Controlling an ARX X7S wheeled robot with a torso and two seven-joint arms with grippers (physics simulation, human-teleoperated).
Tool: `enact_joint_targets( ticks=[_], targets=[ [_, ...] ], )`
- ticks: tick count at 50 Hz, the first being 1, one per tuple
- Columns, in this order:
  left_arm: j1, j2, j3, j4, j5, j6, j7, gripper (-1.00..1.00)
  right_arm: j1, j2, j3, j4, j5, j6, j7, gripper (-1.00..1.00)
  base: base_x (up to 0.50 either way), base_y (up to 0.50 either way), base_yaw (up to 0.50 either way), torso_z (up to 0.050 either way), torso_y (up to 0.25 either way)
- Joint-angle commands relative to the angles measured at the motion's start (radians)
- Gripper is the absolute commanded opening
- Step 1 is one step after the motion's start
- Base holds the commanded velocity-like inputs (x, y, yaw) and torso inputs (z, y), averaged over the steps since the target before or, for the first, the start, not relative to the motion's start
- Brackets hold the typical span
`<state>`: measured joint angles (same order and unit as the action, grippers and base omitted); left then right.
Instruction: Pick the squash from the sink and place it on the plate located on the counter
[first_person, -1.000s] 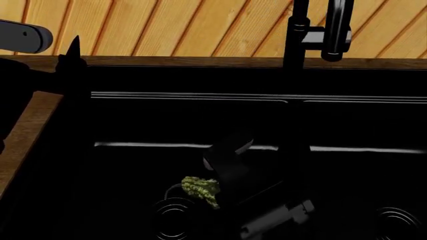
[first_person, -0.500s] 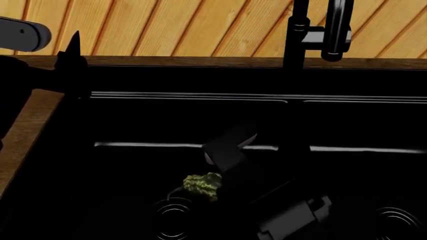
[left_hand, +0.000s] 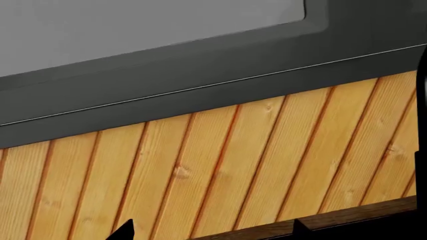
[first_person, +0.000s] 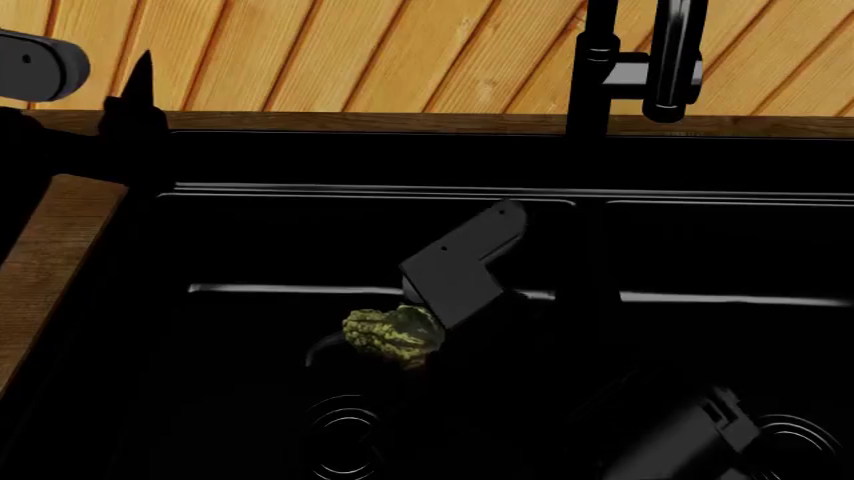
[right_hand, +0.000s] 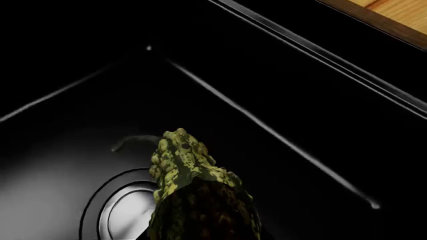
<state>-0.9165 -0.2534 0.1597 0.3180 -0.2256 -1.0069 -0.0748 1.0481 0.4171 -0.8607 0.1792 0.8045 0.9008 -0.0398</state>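
The squash (first_person: 390, 333), warty green and yellow, hangs above the floor of the black sink's (first_person: 267, 250) left basin. My right gripper (first_person: 424, 322) is shut on its wider end. In the right wrist view the squash (right_hand: 190, 175) fills the lower middle, narrow end and thin stem pointing away, over the ringed drain (right_hand: 123, 212). My left gripper (first_person: 138, 105) is held up at the far left above the counter (first_person: 60, 250). Its two dark fingertips (left_hand: 123, 231) stand wide apart, open, with nothing between them. The plate is out of view.
A black faucet (first_person: 594, 80) rises behind the divider between the two basins. A second drain (first_person: 790, 442) lies in the right basin. A wood-plank wall (first_person: 374, 50) backs the counter's rear strip (first_person: 400, 122). A dark-framed grey panel (left_hand: 167, 60) sits above the planks.
The right gripper has risen with the squash, carrying it up and slightly left, off the basin floor by the drain. The left arm has edged slightly left.
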Motion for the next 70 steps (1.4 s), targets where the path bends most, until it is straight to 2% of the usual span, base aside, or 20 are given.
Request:
enact_joint_targets(
  ticks=[1,18,23,29,40,70],
  targets=[
    [-0.004,0.0,0.001,0.045,0.017,-0.029,0.003,1.0,-0.036,0.088,0.1,-0.226,0.022,0.014,0.072,-1.0,0.0,0.0,0.0,0.0,0.0],
    [0.021,-0.018,-0.019,0.157,0.008,-0.067,-0.02,1.0,-0.174,0.216,0.286,-0.518,0.165,-0.015,0.252,-1.0,0.0,0.0,0.0,0.0,0.001],
    [0.025,-0.019,-0.023,0.165,0.005,-0.066,-0.022,1.0,-0.188,0.229,0.306,-0.544,0.178,-0.025,0.268,-1.0,0.0,0.0,0.0,0.0,0.0],
    [0.064,-0.024,-0.036,0.195,0.003,-0.043,-0.028,1.0,-0.249,0.256,0.392,-0.619,0.208,-0.1,0.318,-1.0,0.0,0.0,0.0,0.0,0.002],
    [0.072,-0.019,-0.055,0.255,-0.014,-0.074,-0.037,1.0,-0.272,0.272,0.428,-0.71,0.197,-0.137,0.376,-1.0,0.0,0.0,0.0,0.0,0.001],
    [0.061,-0.009,-0.066,0.268,-0.031,-0.08,-0.055,1.0,-0.298,0.279,0.456,-0.723,0.195,-0.179,0.391,-1.0,0.0,0.0,0.0,0.0,0.001]
  ],
)
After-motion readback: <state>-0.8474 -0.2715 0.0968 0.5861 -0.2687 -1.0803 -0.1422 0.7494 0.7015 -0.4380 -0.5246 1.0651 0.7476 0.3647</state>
